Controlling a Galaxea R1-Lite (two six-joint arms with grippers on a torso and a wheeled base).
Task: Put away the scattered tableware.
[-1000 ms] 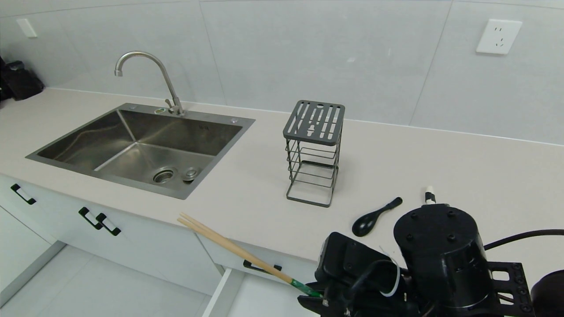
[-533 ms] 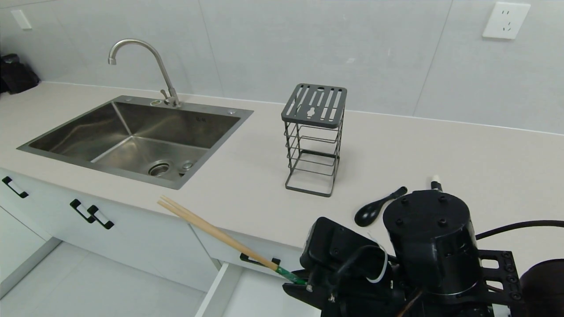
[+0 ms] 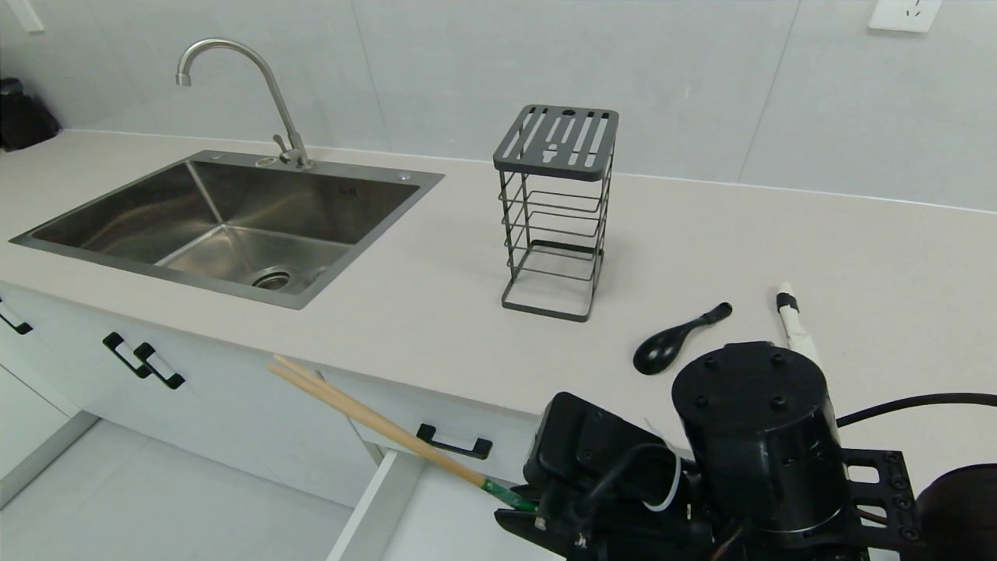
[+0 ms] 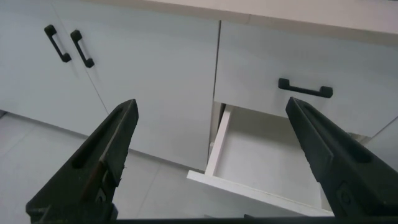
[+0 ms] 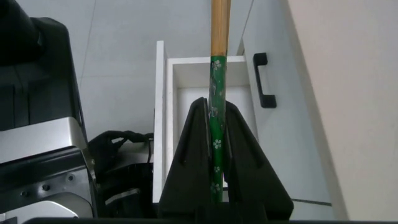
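Head cam moved, so the whole view slid; stuff on the countertop point(image 3: 436, 312) stayed put. R gripper point(image 5: 212, 124) still pinches the chopsticks point(image 3: 374, 421) tight, off the front edge by the open drawer point(image 3: 366, 506). Prob. they go in next. L gripper point(image 4: 211, 106) fingers wide, holding nothing. Spoon point(image 3: 674, 343) waits near the front edge.

chopsticks point(image 3: 374, 421): tan wood, green near ends with small white flower print | spoon point(image 3: 674, 343): glossy black | rack point(image 3: 554, 210): dark grey | right utensil point(image 3: 793, 319): white, black band | sink point(image 3: 311, 206): silver steel | countertop point(image 3: 436, 312): pale beige | cabinet fronts point(image 3: 234, 413): white | handles point(image 3: 453, 446): black
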